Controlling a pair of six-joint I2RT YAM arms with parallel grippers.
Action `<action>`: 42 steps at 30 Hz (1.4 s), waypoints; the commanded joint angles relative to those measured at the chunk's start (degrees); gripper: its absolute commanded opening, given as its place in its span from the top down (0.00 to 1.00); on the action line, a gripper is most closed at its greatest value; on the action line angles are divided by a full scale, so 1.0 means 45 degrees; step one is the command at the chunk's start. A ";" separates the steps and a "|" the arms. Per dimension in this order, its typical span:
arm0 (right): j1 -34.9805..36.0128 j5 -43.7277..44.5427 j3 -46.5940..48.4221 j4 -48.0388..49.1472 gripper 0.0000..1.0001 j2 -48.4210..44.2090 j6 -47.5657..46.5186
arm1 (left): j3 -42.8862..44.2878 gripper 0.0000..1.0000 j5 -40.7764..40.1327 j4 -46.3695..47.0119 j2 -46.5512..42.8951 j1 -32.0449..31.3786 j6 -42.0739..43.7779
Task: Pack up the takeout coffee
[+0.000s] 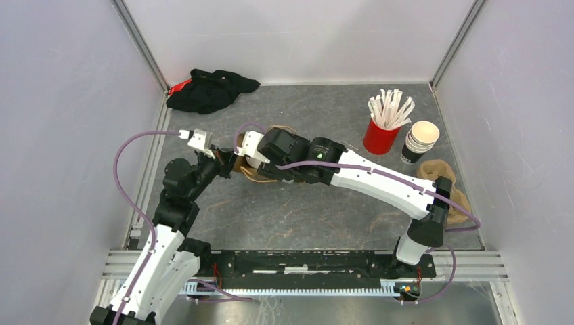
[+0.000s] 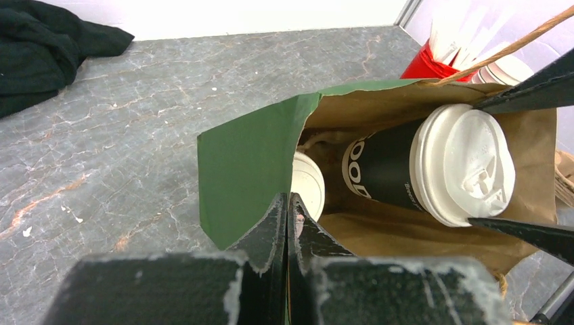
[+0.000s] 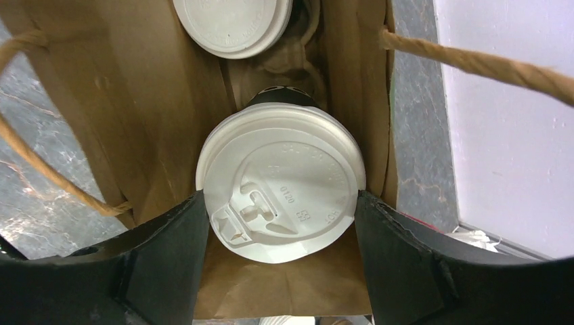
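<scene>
- The near cup (image 3: 281,183) sits in the mouth of the brown paper bag (image 2: 250,162). Its white lid faces out at the right wrist and its dark body points deeper in, so its long axis runs along the bag's depth.
- The second cup (image 3: 233,24) is further down the bag, past the first and a bit off to one side.
- The right gripper (image 3: 279,203) is the one on it. Its jaws are spread wide, one against each side of the lid rim, which looks like a grip to me.
- The left gripper (image 2: 287,217) is pinched closed on the bag's green edge, holding the mouth open.
- Next move looks like straight along that axis, further in.
- Count: two lidded cups, one bag with two rope handles (image 3: 474,64), one red tub of stirrers (image 1: 380,135), one stack of lidless cups (image 1: 420,142), one black cloth (image 1: 210,89).
</scene>
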 commanded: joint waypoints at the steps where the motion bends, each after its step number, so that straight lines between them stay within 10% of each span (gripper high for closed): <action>1: -0.0009 0.0646 -0.0595 0.0985 0.37 -0.0599 -0.0482 | -0.0470 0.98 0.0200 0.0733 -0.0692 -0.0024 0.0430; 29: -0.0434 -0.0246 -0.2499 0.2500 0.41 -0.0602 -0.2824 | -0.1891 0.98 -0.2486 -0.1737 -0.2957 -0.1151 -0.2205; 42: -0.0455 -0.0418 -0.2652 0.2506 0.41 -0.0130 -0.3324 | -0.1852 0.98 -0.5359 -0.2813 -0.3677 -0.4336 -0.2162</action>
